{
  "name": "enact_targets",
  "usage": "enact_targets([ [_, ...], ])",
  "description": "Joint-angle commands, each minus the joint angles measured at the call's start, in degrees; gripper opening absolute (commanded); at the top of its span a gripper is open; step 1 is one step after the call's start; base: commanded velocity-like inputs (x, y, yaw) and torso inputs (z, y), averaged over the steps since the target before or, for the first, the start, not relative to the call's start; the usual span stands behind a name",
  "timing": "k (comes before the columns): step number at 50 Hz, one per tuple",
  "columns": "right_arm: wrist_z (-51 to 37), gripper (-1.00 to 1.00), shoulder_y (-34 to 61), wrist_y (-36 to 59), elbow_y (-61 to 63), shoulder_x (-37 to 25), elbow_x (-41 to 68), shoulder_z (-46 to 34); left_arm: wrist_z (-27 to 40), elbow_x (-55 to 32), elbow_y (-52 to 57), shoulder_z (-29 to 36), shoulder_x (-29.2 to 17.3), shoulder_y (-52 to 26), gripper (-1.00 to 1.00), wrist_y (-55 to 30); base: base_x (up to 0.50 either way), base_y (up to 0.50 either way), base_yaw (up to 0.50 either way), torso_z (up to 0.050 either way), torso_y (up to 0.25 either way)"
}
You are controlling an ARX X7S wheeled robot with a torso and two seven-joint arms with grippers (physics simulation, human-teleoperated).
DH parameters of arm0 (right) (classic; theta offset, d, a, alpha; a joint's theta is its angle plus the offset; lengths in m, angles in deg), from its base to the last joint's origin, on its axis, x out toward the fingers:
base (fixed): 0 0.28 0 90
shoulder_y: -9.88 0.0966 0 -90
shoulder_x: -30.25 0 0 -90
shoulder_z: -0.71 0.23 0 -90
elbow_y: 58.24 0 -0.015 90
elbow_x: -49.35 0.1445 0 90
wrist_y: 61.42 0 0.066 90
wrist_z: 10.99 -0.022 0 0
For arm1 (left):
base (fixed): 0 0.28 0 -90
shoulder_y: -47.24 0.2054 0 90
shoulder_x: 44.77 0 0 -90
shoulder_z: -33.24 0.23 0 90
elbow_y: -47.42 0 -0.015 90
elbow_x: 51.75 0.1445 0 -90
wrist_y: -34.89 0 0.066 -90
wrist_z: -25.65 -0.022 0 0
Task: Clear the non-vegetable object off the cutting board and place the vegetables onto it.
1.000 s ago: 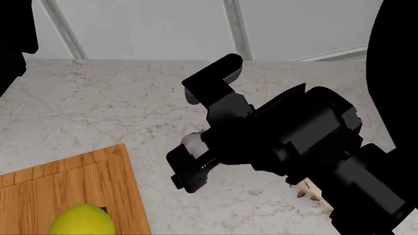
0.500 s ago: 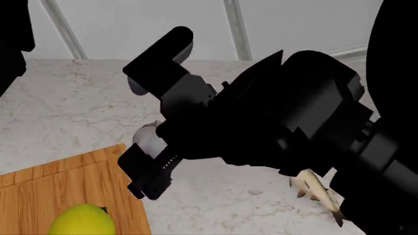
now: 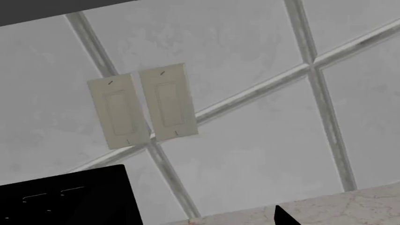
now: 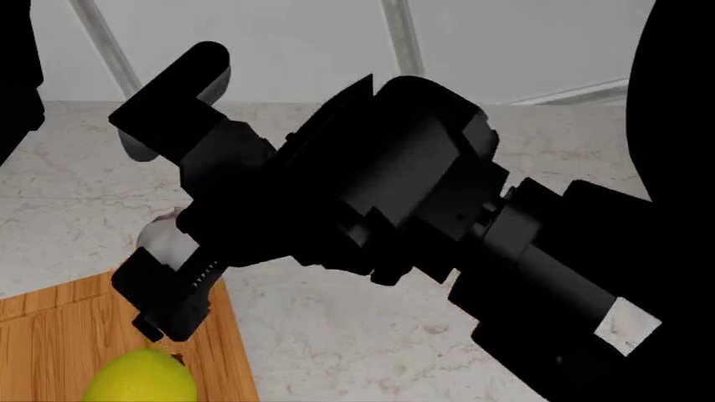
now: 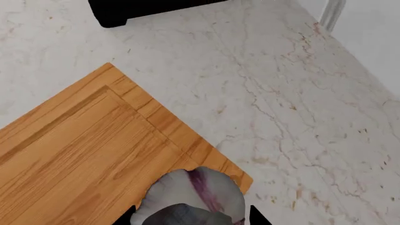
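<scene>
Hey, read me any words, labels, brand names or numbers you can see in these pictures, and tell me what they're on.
No readable text in any view.
Wall plates: blank, just small marks.
Cutting board: wood grain only.
Garlic bulb and right claw: nothing printed.

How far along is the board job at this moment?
No fish shows on the visible part of the board, and the lemon already sits there. The right gripper holds the garlic over the board's corner. Left: set the garlic down and release.

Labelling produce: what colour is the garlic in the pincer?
Grey-white garlic with a purple streak; the right wrist view shows it best.
</scene>
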Motion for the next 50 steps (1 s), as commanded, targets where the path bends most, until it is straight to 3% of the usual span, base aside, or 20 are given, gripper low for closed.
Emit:
enact_targets([
  [1, 11.6, -1.00, -0.1, -5.5, -13.7, 9.0, -7.6, -1.8, -1.5, 0.4, -0.2, -1.5, 0.7, 0.6, 1.00, 0.3, 0.00, 0.00, 0.00, 0.000, 0.000],
  [13, 9.7, -1.00, 4.9, -8.7, -8.7, 9.5, 5.2, -10.6, -1.0, -0.4, 0.3, -2.1, 0.0, 0.0, 1.00, -0.5, 0.00, 0.00, 0.00, 0.000, 0.000],
  [50, 4.8, -1.00, 2.3, -12.6, 5.9, 9.5, 11.9, -11.4, 1.0, -3.0, 0.9, -3.9, -1.6, -1.3, 1.00, -1.9, 0.00, 0.00, 0.00, 0.000, 0.000],
])
